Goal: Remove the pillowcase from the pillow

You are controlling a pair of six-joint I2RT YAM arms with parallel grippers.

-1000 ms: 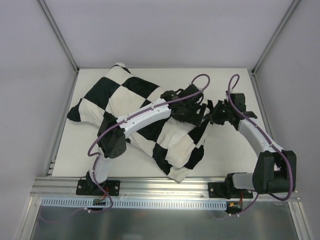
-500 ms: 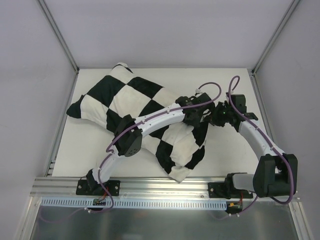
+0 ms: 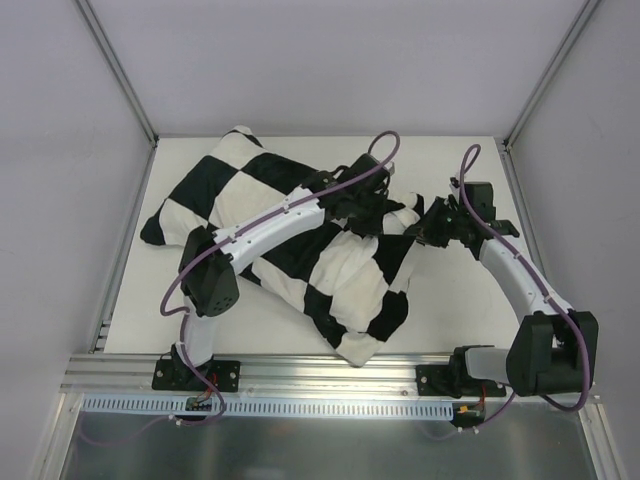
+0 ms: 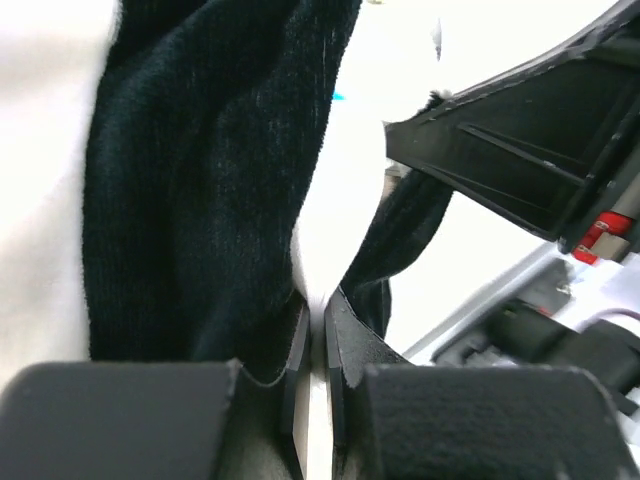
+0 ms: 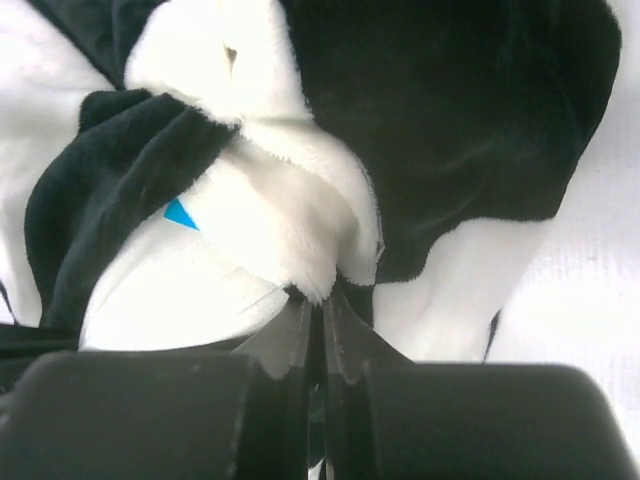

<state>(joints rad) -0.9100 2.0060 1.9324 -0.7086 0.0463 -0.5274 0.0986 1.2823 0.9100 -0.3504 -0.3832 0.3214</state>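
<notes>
The black-and-white checkered pillowcase [image 3: 270,215] lies slantwise across the table with the pillow inside it. At its right end both grippers meet at the opening. My right gripper [image 5: 322,305] is shut on the fuzzy white edge of the pillowcase [image 5: 300,240]. Inside the opening the plain white pillow [image 5: 170,280] shows, with a small blue tag [image 5: 180,213]. My left gripper [image 4: 318,320] is shut on a pinch of white pillow fabric [image 4: 345,170] between black folds of pillowcase [image 4: 200,180]. From above, the left gripper [image 3: 388,212] sits just left of the right gripper [image 3: 424,230].
The white table [image 3: 450,300] is ringed by grey walls and metal posts [image 3: 115,70]. An aluminium rail [image 3: 320,370] with both arm bases runs along the near edge. The right arm [image 3: 510,270] curves along the table's right side.
My left gripper has shut from open at the opening of the pillowcase. Its arm swung out toward the right gripper, then drew back left. The right gripper has stayed shut in place.
</notes>
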